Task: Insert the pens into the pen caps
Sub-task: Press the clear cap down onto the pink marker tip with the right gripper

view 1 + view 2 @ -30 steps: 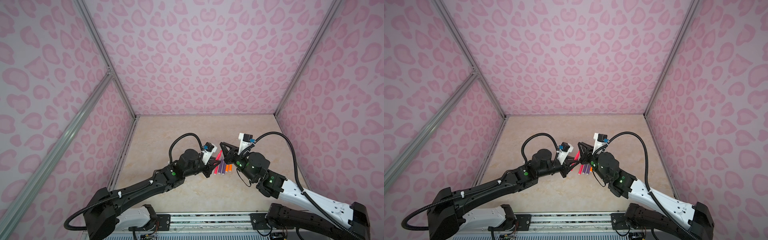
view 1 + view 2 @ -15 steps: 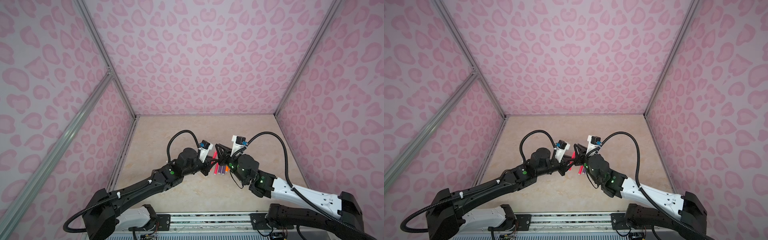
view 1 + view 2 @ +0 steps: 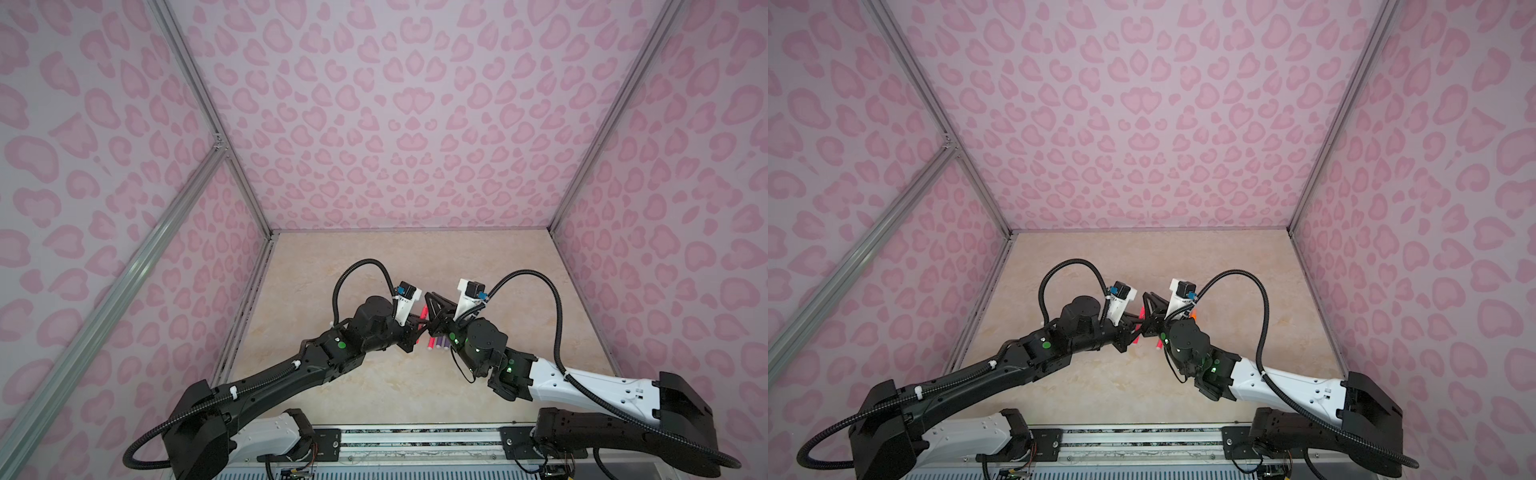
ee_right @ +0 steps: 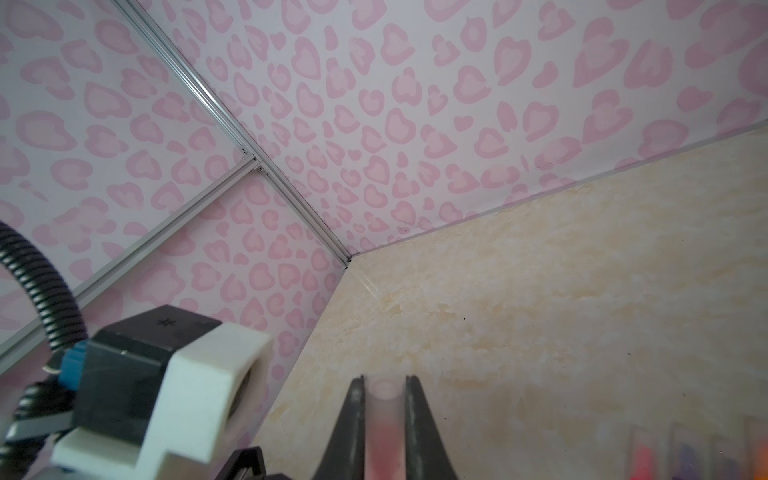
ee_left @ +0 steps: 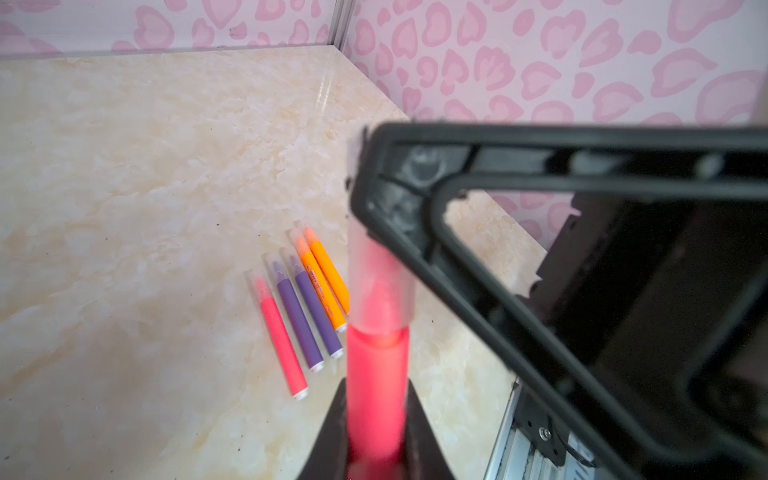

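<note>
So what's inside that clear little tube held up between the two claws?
The front end of the pink pen, sitting in the clear cap; its pink shows through the wall. The cap's far end is hidden behind the right gripper, so the tip's depth is unclear.

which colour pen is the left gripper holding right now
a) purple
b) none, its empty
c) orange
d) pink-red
d: in the left wrist view the left gripper is shut on the pink-red pen, whose tip sits inside a clear cap.
</note>
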Tool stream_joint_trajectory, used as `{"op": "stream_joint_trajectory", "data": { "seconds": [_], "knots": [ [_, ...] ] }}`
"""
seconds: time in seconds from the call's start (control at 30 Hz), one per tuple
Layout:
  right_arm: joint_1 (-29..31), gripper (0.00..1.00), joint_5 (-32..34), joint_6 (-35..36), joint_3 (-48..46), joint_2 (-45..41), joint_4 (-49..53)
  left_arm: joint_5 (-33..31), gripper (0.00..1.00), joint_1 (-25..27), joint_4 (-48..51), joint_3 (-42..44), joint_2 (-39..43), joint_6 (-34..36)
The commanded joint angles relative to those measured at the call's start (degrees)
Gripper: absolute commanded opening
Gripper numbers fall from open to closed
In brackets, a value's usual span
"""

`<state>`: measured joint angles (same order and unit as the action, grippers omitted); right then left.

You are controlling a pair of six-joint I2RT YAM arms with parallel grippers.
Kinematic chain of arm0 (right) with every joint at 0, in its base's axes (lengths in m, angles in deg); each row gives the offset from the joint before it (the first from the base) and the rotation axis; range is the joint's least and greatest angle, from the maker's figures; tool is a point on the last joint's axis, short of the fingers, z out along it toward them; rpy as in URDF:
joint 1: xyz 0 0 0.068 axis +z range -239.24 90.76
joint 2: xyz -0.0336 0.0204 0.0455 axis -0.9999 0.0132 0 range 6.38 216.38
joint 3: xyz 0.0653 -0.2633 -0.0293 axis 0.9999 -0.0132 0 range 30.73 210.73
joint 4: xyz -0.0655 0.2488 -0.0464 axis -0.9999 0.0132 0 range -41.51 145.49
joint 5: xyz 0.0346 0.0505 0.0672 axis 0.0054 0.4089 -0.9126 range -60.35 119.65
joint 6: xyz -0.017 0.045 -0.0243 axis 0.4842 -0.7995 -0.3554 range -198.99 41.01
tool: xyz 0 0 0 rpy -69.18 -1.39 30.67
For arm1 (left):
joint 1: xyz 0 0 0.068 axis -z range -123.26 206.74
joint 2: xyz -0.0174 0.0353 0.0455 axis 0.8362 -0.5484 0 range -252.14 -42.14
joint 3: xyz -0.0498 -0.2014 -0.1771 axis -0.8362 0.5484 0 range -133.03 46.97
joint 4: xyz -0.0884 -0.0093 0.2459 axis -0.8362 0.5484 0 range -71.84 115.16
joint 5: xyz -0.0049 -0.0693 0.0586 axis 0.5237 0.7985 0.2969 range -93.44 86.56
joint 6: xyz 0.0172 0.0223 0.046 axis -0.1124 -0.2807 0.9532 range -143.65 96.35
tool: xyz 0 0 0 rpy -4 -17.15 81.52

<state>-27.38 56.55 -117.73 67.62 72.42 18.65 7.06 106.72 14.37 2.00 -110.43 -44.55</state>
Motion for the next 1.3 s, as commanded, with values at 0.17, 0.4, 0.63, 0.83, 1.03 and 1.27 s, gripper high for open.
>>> {"op": "stream_joint_trajectory", "data": {
  "seconds": [0.17,0.4,0.63,0.83,1.03,1.27],
  "knots": [
    [0.27,0.00,-12.66,-1.28,-2.68,-0.88,-3.78,0.81,0.04,-2.23,-8.97,0.83,1.40,-3.16],
    [-0.73,0.00,-20.59,-3.13,-7.79,-2.64,-11.05,6.26,0.04,-5.28,-12.94,3.10,2.93,-5.82],
    [-2.61,0.00,-26.01,-4.94,-14.79,-4.73,-21.45,10.57,0.04,-6.34,-16.66,4.84,4.52,-6.91],
    [-2.60,0.00,-30.38,-5.06,-17.24,-5.00,-28.64,11.94,0.04,-6.86,-18.65,5.87,5.60,-7.70],
    [-2.44,0.00,-31.85,-5.82,-17.80,-3.06,-31.32,11.59,0.04,-6.92,-18.65,6.22,6.24,-7.45],
    [-3.43,0.23,-24.69,-3.64,-9.71,-5.72,-11.42,6.17,0.04,-5.87,-12.16,3.76,5.29,-2.09]
  ]
}}
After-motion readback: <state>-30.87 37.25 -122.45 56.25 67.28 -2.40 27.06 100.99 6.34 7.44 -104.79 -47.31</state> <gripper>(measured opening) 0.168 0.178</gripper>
